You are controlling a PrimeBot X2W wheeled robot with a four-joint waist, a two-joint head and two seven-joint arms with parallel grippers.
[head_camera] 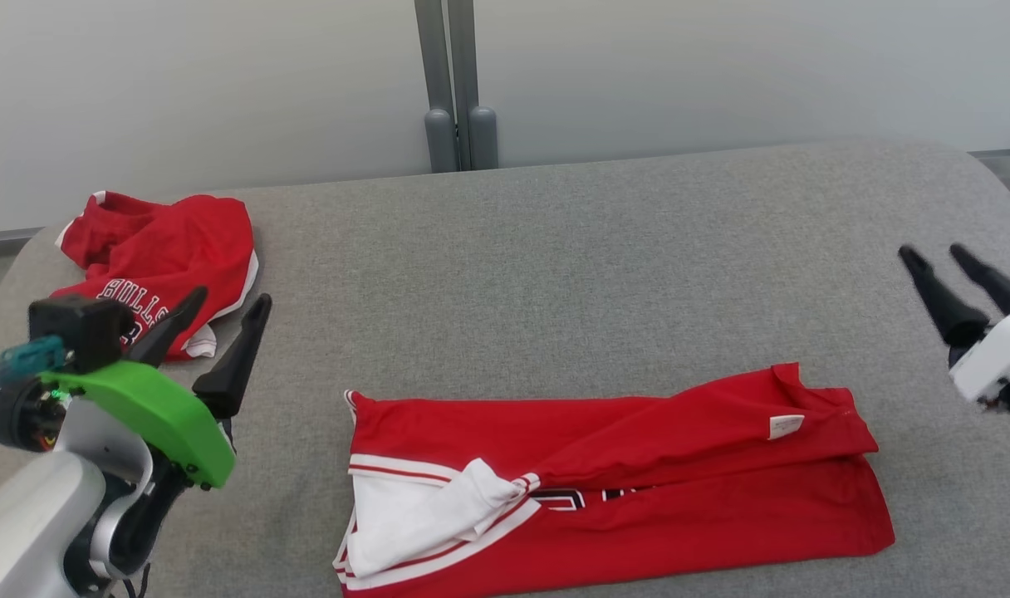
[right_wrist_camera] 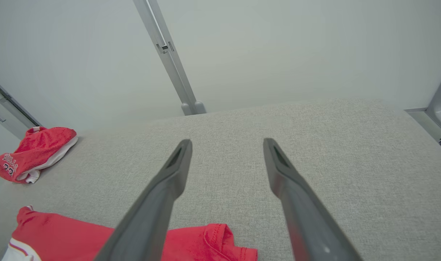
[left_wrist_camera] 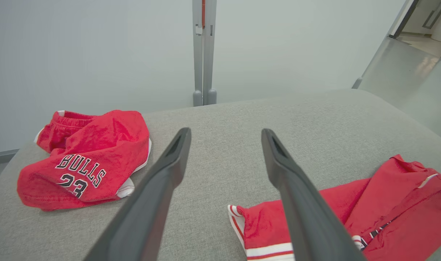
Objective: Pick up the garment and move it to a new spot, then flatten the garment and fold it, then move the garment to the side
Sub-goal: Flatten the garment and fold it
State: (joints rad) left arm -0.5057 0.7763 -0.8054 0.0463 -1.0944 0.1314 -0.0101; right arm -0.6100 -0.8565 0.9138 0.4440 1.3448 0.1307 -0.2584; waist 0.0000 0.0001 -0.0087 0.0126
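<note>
- Nearest, at the lower left: pale left arm with a green wrist cover [head_camera: 156, 415], left jaws spread wide, gripping nothing, hovering close to a crumpled red "BULLS 23" jersey [head_camera: 164, 249] at the far left corner.
- At the right edge: right jaws likewise spread wide and empty, above the bare grey fabric-covered worktop [head_camera: 596, 249], well apart from any cloth.
- Between the two arms, near the front edge: red jersey with white and striped trim [head_camera: 721, 515], lying flat, doubled over lengthwise into a long band, small white label [head_camera: 786, 425] on the upper layer, a white flap bunched at the left end.
- Judged done: pick-up, move to a new spot, flattening, first fold.
- Judged left: smoothing that bunched flap, probably one more fold across the length, then shifting the bundle to the side.
- Unclear whether the crumpled jersey plays any part here.
</note>
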